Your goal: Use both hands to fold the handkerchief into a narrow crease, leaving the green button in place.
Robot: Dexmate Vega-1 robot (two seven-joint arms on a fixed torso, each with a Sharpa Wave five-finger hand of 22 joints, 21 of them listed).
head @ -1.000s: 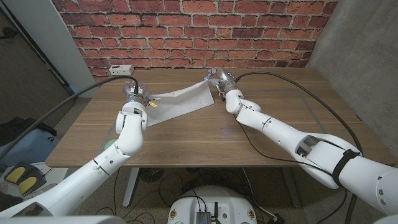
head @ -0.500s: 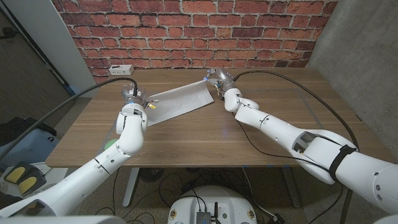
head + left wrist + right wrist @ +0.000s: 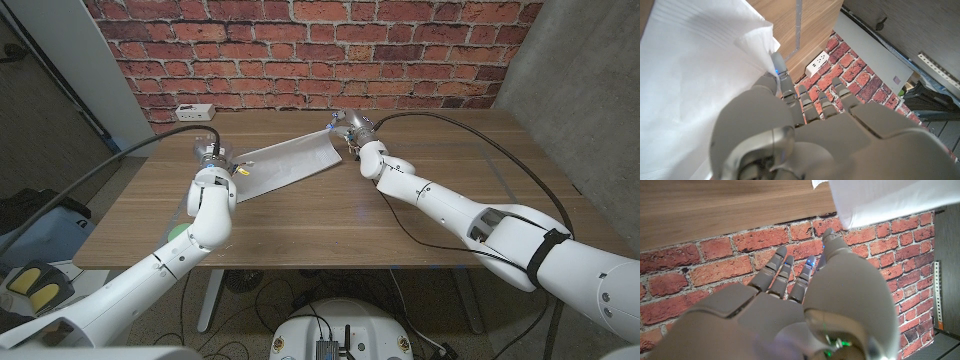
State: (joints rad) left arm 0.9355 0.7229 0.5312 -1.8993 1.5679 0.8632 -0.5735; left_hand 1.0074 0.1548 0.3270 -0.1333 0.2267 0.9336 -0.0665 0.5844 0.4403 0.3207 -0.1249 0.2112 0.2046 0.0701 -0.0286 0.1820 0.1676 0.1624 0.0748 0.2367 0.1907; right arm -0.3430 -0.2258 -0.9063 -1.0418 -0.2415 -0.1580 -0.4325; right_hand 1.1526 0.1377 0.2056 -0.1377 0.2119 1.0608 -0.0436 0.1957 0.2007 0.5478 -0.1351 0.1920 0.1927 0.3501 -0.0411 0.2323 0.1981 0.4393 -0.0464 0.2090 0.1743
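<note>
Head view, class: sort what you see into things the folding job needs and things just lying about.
Job: white cloth handkerchief; left hand and right hand, each at one end of it.
Lying about: white power strip on the wooden table.

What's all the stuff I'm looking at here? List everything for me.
handkerchief: one, white, on the table's far middle, stretched between the two hands.
table: one, brown wood, in front of the robot.
power strip: one, white, at the table's far left edge.
brick wall: one, red, behind the table.
cables: black, running along both arms.
left hand: one, grey, pinching the handkerchief's left end.
right hand: one, grey, at the handkerchief's right corner; its grip is not clear.
</note>
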